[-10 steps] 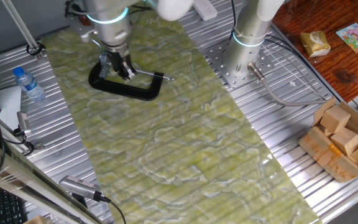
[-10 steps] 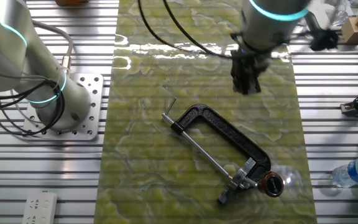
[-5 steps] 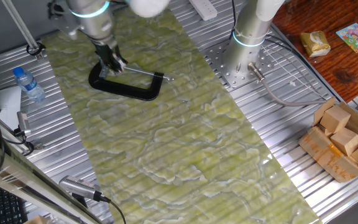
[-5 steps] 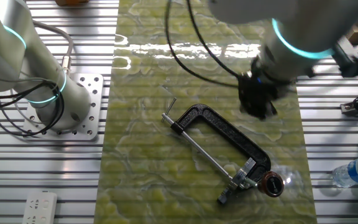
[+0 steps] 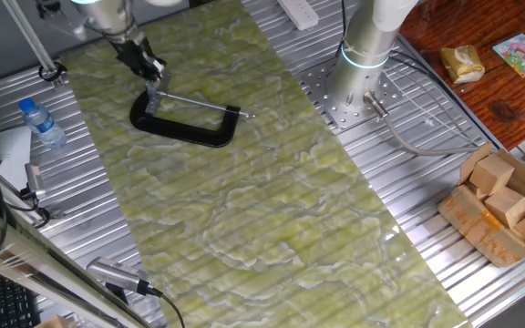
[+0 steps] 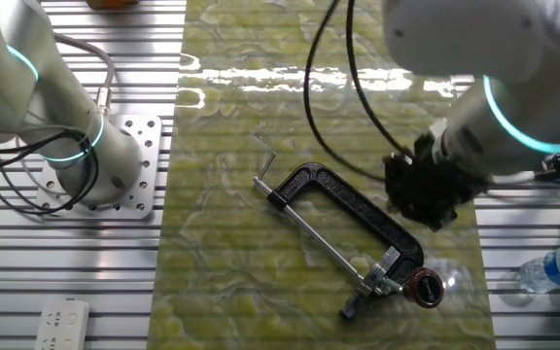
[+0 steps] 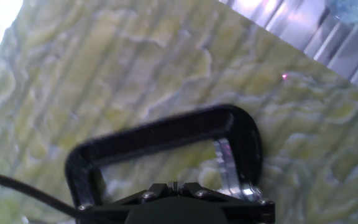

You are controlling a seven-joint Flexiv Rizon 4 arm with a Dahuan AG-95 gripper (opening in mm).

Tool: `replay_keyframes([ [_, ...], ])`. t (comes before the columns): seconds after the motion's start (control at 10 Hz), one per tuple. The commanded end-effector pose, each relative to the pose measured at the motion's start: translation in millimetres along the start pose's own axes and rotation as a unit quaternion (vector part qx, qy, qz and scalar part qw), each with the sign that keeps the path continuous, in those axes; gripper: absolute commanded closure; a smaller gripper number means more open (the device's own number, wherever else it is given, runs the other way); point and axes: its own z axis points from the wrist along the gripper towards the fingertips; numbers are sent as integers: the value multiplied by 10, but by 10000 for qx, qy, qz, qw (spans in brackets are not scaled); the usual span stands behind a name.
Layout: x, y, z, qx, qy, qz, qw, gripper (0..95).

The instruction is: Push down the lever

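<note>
The black C-clamp (image 5: 185,126) lies flat on the green mat; it also shows in the other fixed view (image 6: 358,209) and in the hand view (image 7: 166,134). The lever (image 6: 362,296) is a short silver pin sticking out of the small silver block (image 6: 385,272) at the clamp's end, which is at its left end in one fixed view (image 5: 153,100). In the hand view the block (image 7: 226,163) lies just to the right of the fingers. My gripper (image 5: 146,64) hovers above and a little beyond that end, touching nothing. In the other fixed view the gripper (image 6: 424,199) is beside the frame. Its jaws are shut and empty.
A water bottle (image 5: 40,123) lies left of the mat and also shows in the other fixed view (image 6: 558,266). A second arm's base (image 5: 361,68) stands right of the mat. A box of wooden blocks (image 5: 504,205) sits at the far right. A brown round pad (image 6: 426,289) lies by the silver block.
My gripper has moved from over the clamp's middle toward the silver-block end, staying shut. The clamp has not moved.
</note>
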Motion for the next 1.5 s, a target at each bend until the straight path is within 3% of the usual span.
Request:
replay_keyframes([
  [0.1, -14, 13, 5, 60, -46, 80, 9999, 950],
  [0.5, -43, 25, 10, -2, -82, 148, 9999, 950],
  [0.8, -66, 46, -8, 83, 123, 311, 9994, 950],
  [1.1, -66, 46, -8, 71, 100, 754, 9971, 950],
  [1.2, -66, 46, -8, 168, 159, 910, 9956, 950],
  [1.3, -66, 46, -8, 290, 187, 723, 9968, 950],
  [1.5, -66, 46, -8, 255, 175, 771, 9965, 950],
])
